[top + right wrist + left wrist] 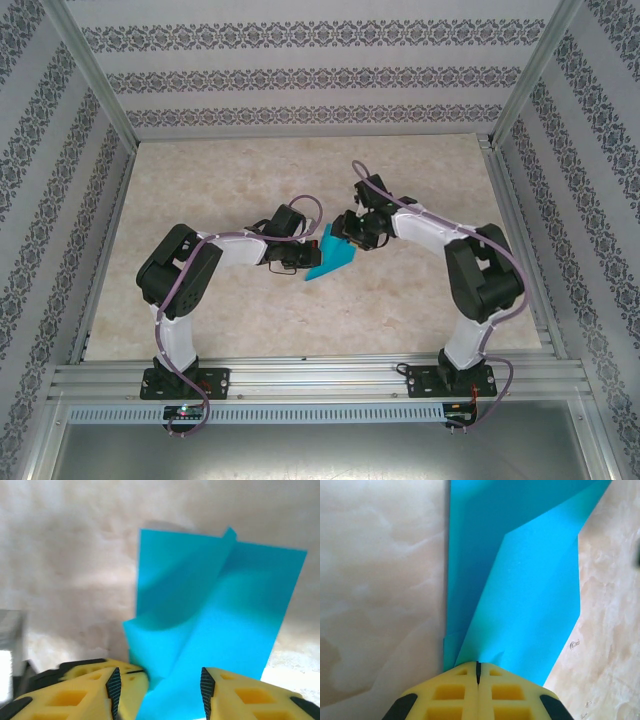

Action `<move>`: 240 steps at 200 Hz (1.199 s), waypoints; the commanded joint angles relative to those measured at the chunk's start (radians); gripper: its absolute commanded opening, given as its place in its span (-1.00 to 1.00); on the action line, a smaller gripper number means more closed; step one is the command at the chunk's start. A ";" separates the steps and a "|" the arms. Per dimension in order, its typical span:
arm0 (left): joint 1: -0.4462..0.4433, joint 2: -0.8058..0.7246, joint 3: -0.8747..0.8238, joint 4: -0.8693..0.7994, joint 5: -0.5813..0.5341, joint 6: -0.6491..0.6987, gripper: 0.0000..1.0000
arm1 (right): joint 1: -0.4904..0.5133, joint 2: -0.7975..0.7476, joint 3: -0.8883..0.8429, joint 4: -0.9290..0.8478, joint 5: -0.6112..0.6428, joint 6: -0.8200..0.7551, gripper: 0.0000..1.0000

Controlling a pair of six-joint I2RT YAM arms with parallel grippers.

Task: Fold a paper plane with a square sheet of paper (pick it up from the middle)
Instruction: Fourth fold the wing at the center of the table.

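The teal-blue sheet of paper (331,257) lies at the middle of the table, partly folded, with a diagonal flap (535,605) raised over its lower layer. My left gripper (478,666) is shut on the sheet's near edge, its yellow fingers pressed together. From the other side my right gripper (160,690) stands open, and the curled paper (220,625) lies below its fingertips without being pinched. In the top view the left gripper (300,256) and the right gripper (350,233) sit at opposite sides of the sheet. A paper plane is not yet finished.
The beige marble-patterned tabletop (250,180) stretches around the paper. Patterned walls (300,75) and metal frame posts (92,75) enclose the back and sides. An aluminium rail (320,380) at the near edge carries both arm bases.
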State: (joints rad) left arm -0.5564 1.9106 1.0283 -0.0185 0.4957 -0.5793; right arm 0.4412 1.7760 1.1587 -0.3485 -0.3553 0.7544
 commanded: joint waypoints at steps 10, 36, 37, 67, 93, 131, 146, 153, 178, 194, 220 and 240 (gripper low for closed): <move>-0.007 0.048 -0.032 -0.210 -0.073 0.031 -1.00 | -0.001 -0.022 -0.092 0.156 -0.106 -0.077 -0.27; -0.007 0.061 -0.023 -0.221 -0.072 0.032 -1.00 | 0.005 -0.002 -0.142 0.278 -0.175 -0.103 -0.73; -0.007 0.061 -0.022 -0.221 -0.071 0.032 -1.00 | 0.006 -0.002 -0.144 0.280 -0.177 -0.104 -0.74; -0.007 0.067 -0.020 -0.232 -0.081 0.024 -1.00 | 0.022 0.030 -0.162 0.329 -0.194 -0.140 -1.00; -0.007 0.065 -0.010 -0.258 -0.084 0.026 -1.00 | 0.039 0.063 -0.153 0.331 -0.198 -0.154 -1.00; -0.007 0.060 -0.015 -0.251 -0.083 0.011 -1.00 | 0.054 0.095 -0.158 0.326 -0.188 -0.167 -1.00; -0.007 0.058 -0.013 -0.263 -0.087 0.014 -1.00 | 0.054 0.095 -0.165 0.327 -0.174 -0.170 -1.00; -0.007 0.056 -0.011 -0.268 -0.090 0.019 -1.00 | 0.054 0.097 -0.168 0.325 -0.166 -0.175 -1.00; -0.007 0.048 -0.018 -0.277 -0.108 0.026 -1.00 | 0.044 0.128 -0.156 0.305 -0.155 -0.197 -1.00; -0.007 0.043 -0.023 -0.281 -0.132 0.026 -1.00 | 0.035 0.145 -0.143 0.285 -0.147 -0.221 -1.00; -0.007 0.048 -0.018 -0.297 -0.153 0.026 -1.00 | 0.011 0.147 -0.145 0.278 -0.094 -0.262 -1.00; -0.007 0.057 -0.015 -0.301 -0.167 0.027 -1.00 | -0.020 0.142 -0.143 0.283 -0.082 -0.280 -1.00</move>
State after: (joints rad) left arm -0.5629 1.9110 1.0576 -0.0883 0.4587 -0.5755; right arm 0.4725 1.9049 1.0061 -0.0414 -0.5220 0.5369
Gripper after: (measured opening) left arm 0.067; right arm 0.037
